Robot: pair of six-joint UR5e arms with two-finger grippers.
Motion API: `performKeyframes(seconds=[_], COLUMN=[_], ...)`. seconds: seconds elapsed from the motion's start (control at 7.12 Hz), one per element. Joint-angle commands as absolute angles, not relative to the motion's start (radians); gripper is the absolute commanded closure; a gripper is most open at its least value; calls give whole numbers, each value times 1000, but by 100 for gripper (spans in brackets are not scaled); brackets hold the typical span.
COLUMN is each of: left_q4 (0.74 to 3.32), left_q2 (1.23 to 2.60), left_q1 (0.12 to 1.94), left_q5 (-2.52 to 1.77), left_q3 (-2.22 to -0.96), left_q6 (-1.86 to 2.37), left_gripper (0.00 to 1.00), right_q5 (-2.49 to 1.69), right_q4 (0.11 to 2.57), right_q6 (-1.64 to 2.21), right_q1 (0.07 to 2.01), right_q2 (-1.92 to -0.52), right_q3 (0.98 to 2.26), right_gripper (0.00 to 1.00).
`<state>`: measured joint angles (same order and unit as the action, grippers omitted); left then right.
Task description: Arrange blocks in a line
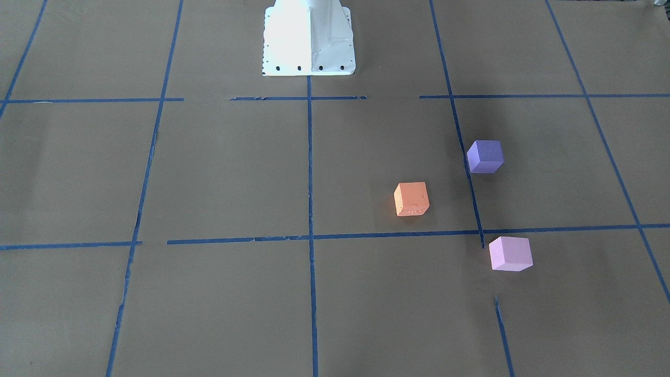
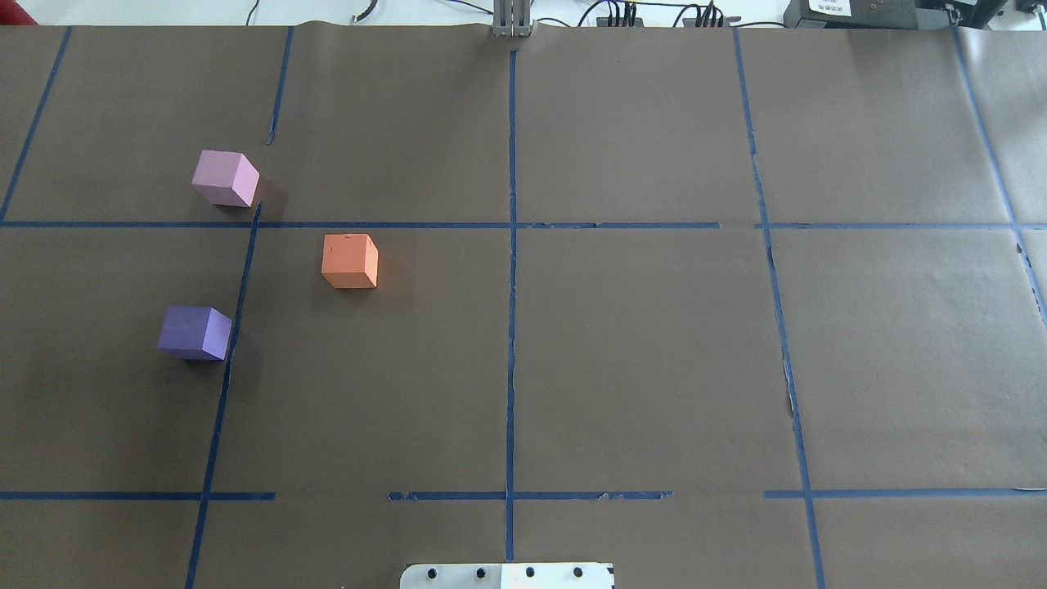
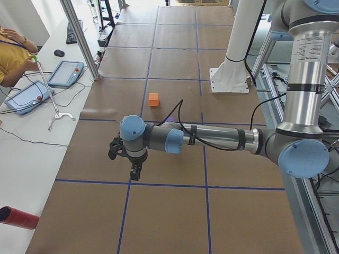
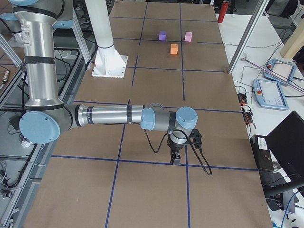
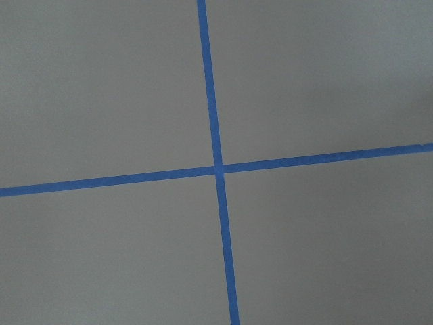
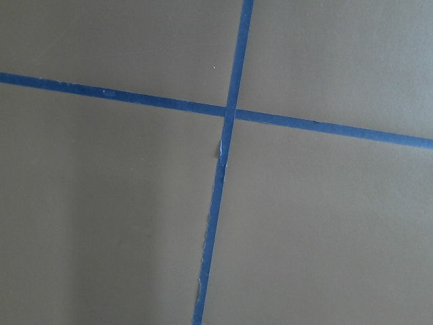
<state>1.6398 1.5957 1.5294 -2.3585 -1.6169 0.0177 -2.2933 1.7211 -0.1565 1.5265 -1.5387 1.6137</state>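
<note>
Three foam cubes sit apart on the brown table, on the robot's left half. The orange block (image 2: 350, 260) (image 1: 411, 199) is nearest the table's middle. The dark purple block (image 2: 195, 332) (image 1: 485, 156) lies closer to the robot, and the pale pink block (image 2: 225, 178) (image 1: 510, 253) lies farther from it. The left gripper (image 3: 136, 172) shows only in the exterior left view, hanging over the table's left end, away from the blocks. The right gripper (image 4: 175, 158) shows only in the exterior right view, over the right end. I cannot tell whether either is open or shut. Both wrist views show only tape crossings.
Blue tape lines (image 2: 512, 327) form a grid on the table. The white robot base (image 1: 309, 39) stands at the robot-side edge. A red cylinder (image 3: 18, 218) lies off the edge opposite the robot. An operator (image 3: 10, 53) with a grabber stick and tablets is beside the table.
</note>
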Motion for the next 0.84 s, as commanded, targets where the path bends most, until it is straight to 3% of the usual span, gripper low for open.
performKeyframes(seconds=[0.0, 0.14, 0.42, 0.7], left_q4=[1643, 1650, 1921, 1985], left_q2=[1598, 1608, 1632, 1707], left_q1=[1529, 1526, 1516, 1340], left_q5=[-2359, -2361, -2374, -2425], left_q3=[-1627, -1628, -1614, -1638], left_q6=[18, 21, 47, 357], left_gripper=[0, 0, 0, 0], right_q5=[-2293, -2293, -2293, -2293], right_q4=[1721, 1721, 1721, 1721], right_q6=[-156, -156, -156, -156], right_q1=[1526, 1526, 1526, 1526], right_q2=[-1539, -1539, -1539, -1540], right_q3=[1614, 1614, 1614, 1614], right_gripper=[0, 0, 0, 0])
